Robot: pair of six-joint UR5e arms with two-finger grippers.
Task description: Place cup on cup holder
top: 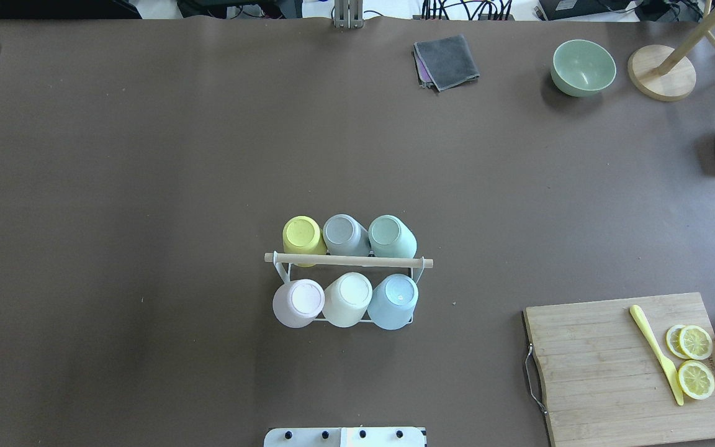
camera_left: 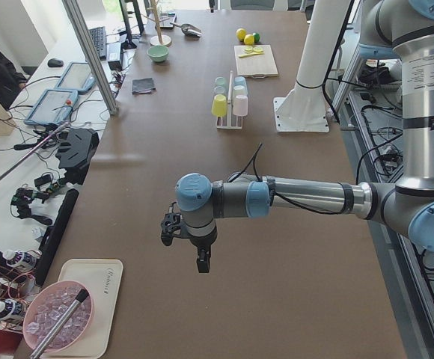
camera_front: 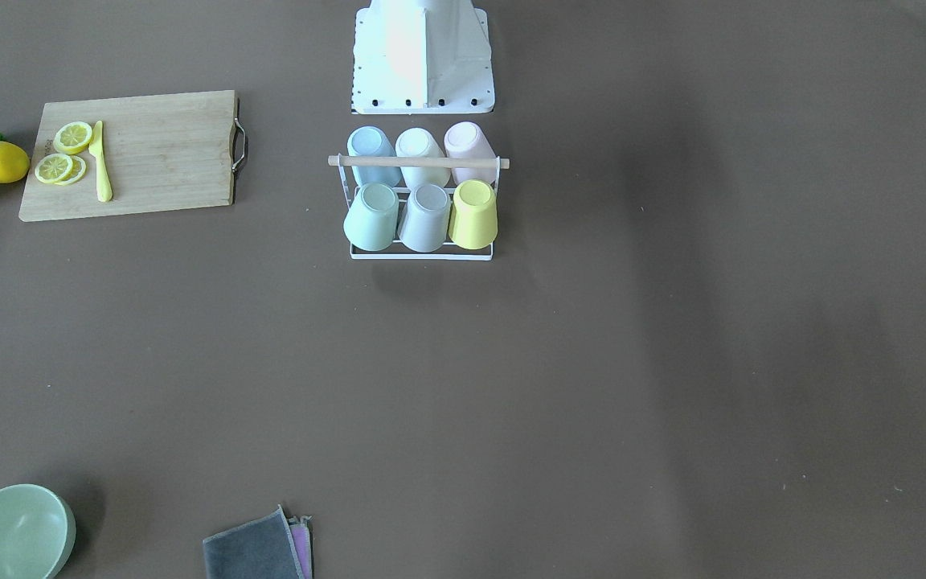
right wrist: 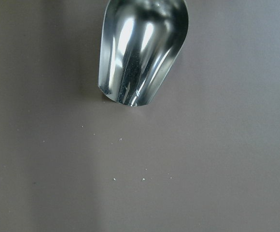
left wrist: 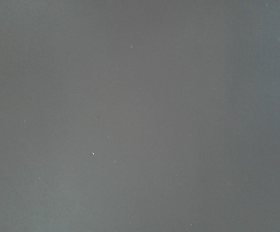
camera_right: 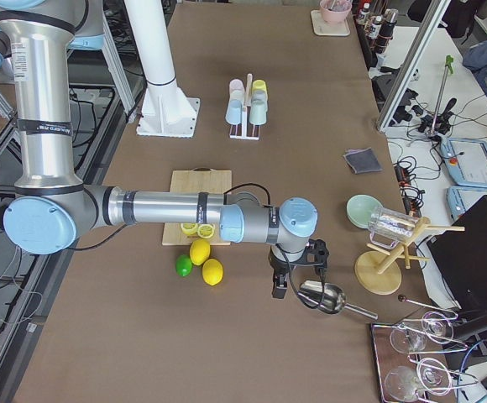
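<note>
In the front-facing view the cup holder stood just in front of the robot's base with every place taken. A blue cup, a white cup and a pink cup sat on the robot's side of the wooden rod. A green cup, a grey cup and a yellow cup sat on the other side, all bottom-up and leaning outward. The overhead view showed the same full rack and neither arm. From the table's left end, the left gripper hung over bare table, well apart from the rack; I cannot tell whether it was wide or narrow. From the right end, the right gripper hung just beside a metal scoop, equally far from the rack, and its spread could not be read either. The left wrist camera showed only table surface, and the right wrist camera showed only the scoop's bowl; neither showed any fingers. The placing step looked finished. Another cup would call for a free prong, and none was visible.
</note>
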